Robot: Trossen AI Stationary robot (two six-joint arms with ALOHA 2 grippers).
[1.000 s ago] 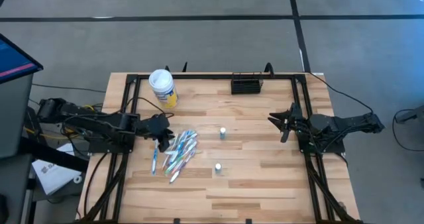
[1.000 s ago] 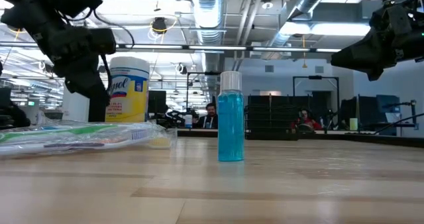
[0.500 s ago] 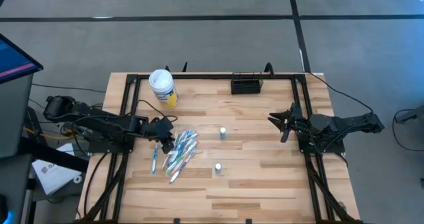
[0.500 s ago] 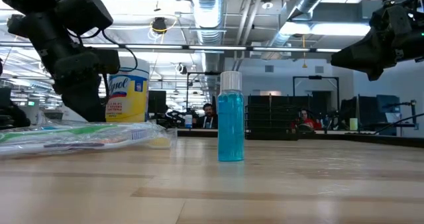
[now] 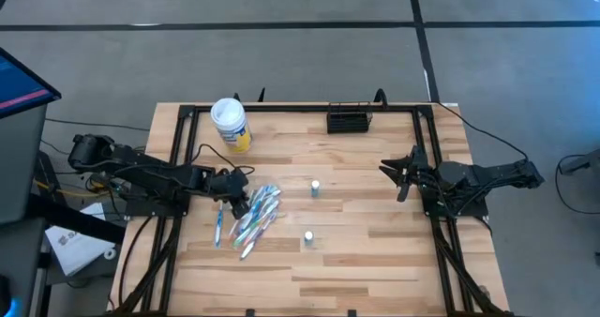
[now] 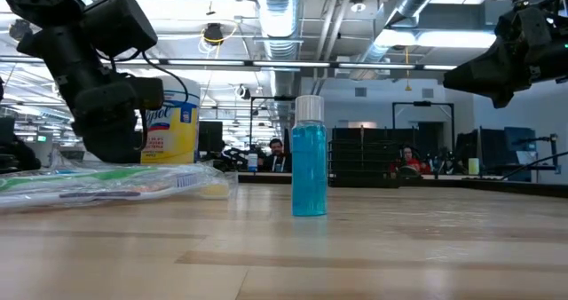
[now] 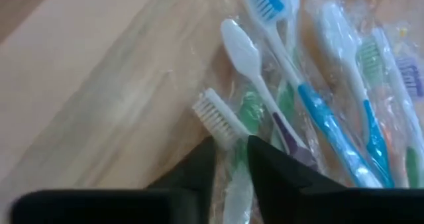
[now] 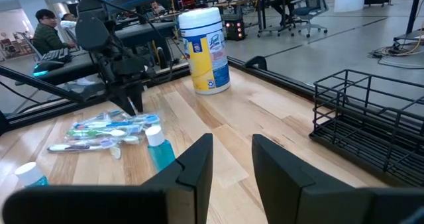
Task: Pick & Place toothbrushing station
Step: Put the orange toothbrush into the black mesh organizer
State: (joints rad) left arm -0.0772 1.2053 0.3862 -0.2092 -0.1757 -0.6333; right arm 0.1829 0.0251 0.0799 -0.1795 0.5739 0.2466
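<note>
Yellow Lysol tub (image 6: 174, 122); left pincer (image 7: 230, 159) pinches a toothbrush (image 7: 225, 128), right pincer (image 8: 232, 159) parted, empty.

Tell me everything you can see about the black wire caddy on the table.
The black wire caddy is a low, rectangular basket that looks like thin dark metal rods, with open sides and an open top. It stands upright at the far edge of the wooden table, near the middle. It looks empty. Nothing touches it; both hands are away from it.
</note>
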